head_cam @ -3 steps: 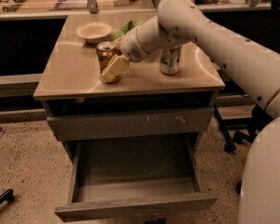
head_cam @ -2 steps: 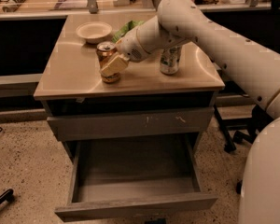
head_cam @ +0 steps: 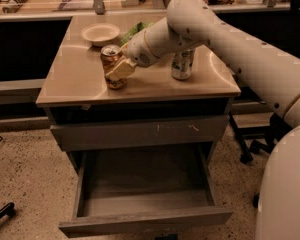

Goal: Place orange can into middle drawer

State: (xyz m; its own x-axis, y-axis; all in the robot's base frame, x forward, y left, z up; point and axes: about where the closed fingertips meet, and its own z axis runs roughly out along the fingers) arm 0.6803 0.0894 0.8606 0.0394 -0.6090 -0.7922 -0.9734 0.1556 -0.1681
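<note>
The orange can (head_cam: 110,59) stands upright on the tan cabinet top (head_cam: 80,81), left of centre. My gripper (head_cam: 121,69) reaches in from the right and is shut on the can, with one cream finger (head_cam: 121,70) across its front; the other finger is hidden behind it. The can's base still rests on the top. The middle drawer (head_cam: 145,221) is pulled open below, and its smooth grey inside (head_cam: 142,184) holds nothing.
A silver-and-green can (head_cam: 181,64) stands to the right, under my arm. A white bowl (head_cam: 100,33) and a green bag (head_cam: 136,29) sit at the back. A shut drawer front with pale scratches (head_cam: 140,132) is above the open drawer. A chair base (head_cam: 252,144) is to the right.
</note>
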